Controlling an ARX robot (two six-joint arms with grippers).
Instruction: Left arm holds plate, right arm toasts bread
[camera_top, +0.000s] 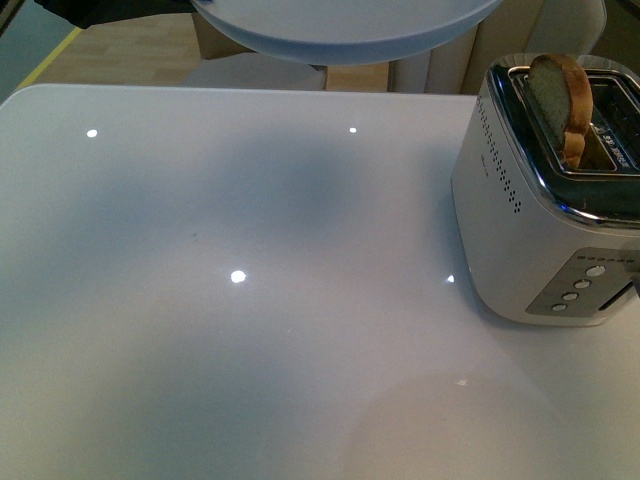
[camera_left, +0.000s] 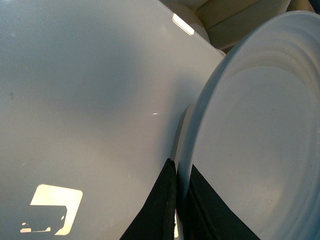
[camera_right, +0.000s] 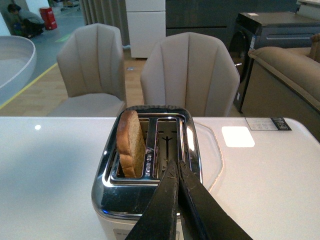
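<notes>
The toaster (camera_top: 520, 230), white with a chromed top and a column of round buttons on its end panel, stands at the right side of the glossy white table (camera_top: 250, 330). The bread (camera_top: 560, 95) stands upright in one of its two slots, the one nearer the table's middle. The rounded, golden-crusted end rises clear above the chrome rim, while the slot beside it shows only its wire guides. The right gripper (camera_right: 178, 165) hangs just above the toaster's top on the robot's side. Its two black fingers are pressed together with nothing between them, and their tips sit over the near end of the empty slot, apart from the bread. The plate (camera_top: 340, 25) is up in the air, well to the left of the toaster and beyond it. It is lifted clear of the table and casts a soft shadow on the surface below. The left gripper (camera_left: 181, 170) pinches the plate's rim, one dark finger (camera_left: 157, 210) on the underside and the other on the upper face, jaws narrow around the thin edge. Behind the toaster, past the table's far edge, stand two beige upholstered chairs (camera_right: 187, 75).
</notes>
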